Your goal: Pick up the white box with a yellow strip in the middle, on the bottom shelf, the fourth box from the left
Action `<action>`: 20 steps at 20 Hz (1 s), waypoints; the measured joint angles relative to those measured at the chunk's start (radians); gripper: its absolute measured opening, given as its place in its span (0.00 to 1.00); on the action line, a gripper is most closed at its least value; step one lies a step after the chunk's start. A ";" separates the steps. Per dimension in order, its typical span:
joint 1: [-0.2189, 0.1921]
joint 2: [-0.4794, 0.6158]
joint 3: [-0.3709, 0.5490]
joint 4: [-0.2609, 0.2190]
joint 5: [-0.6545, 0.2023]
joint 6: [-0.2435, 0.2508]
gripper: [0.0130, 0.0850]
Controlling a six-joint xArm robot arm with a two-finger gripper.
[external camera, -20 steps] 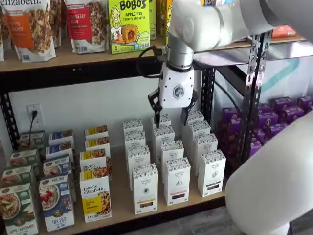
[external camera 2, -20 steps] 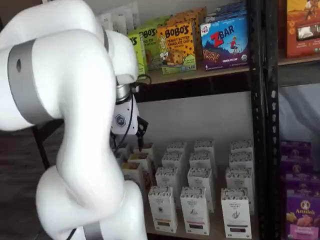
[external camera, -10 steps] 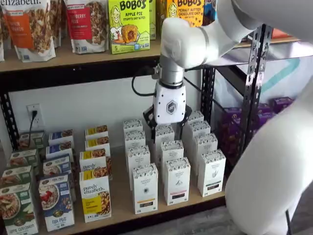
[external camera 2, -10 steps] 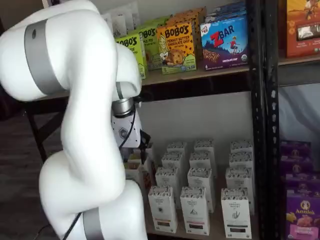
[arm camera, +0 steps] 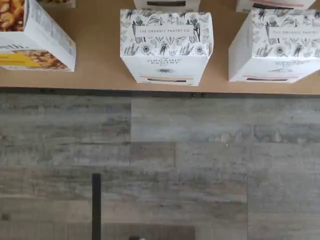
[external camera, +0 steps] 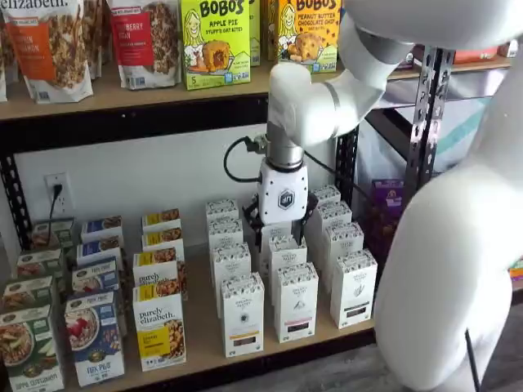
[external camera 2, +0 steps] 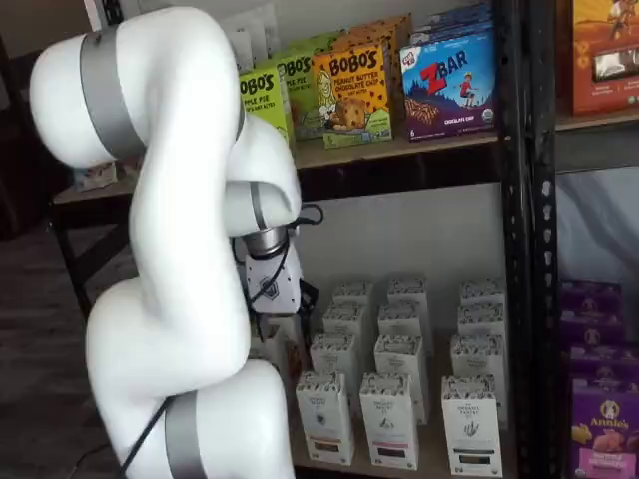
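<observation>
The white box (external camera: 243,314) stands in the front row on the bottom shelf (external camera: 196,336), just right of the "purely elizabeth" box; it also shows in a shelf view (external camera 2: 324,417). In the wrist view I look down on its speckled top (arm camera: 166,47) at the front edge of the tan shelf board (arm camera: 100,60). My gripper (external camera: 282,227) hangs open and empty, its black fingers apart, level with the tops of the white cartons. It is above and to the right of the white box and apart from it.
More white cartons (external camera: 296,302) (external camera: 353,287) stand to the right in rows. "purely elizabeth" boxes (external camera: 159,327) stand to the left. A black upright (external camera: 426,139) and purple boxes (external camera 2: 604,424) are at the right. Grey plank floor (arm camera: 160,165) lies before the shelf.
My gripper has come down from below the upper shelf to the level of the white cartons' tops and shifted slightly. The boxes have not moved.
</observation>
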 joint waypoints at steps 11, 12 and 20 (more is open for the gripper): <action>-0.013 0.252 -0.082 0.013 -0.174 -0.029 1.00; -0.013 0.277 -0.092 0.019 -0.191 -0.035 1.00; -0.015 0.434 -0.164 0.037 -0.254 -0.055 1.00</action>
